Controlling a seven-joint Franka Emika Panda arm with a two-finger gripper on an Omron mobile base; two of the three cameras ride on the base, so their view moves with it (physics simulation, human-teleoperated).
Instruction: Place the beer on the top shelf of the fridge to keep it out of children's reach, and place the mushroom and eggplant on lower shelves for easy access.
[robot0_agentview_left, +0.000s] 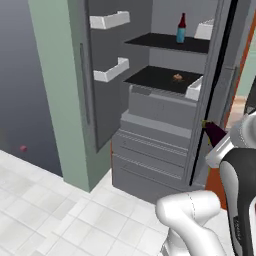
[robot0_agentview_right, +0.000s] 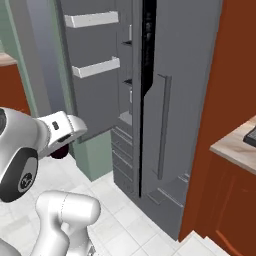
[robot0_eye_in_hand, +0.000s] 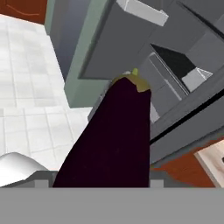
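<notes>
One item remains: the two-finger gripper (robot0_eye_in_hand: 103, 181) clasps the glossy dark purple eggplant (robot0_eye_in_hand: 111, 135), which next needs lifting onto the dark lower shelf (robot0_agentview_left: 160, 79)

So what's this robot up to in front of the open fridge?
It is putting groceries away. The beer already stands on the top shelf of the fridge, and the mushroom sits on the lower shelf beneath it. The gripper is carrying the last item, the eggplant, held between its fingers out in front of the fridge, not yet on any shelf.
</notes>
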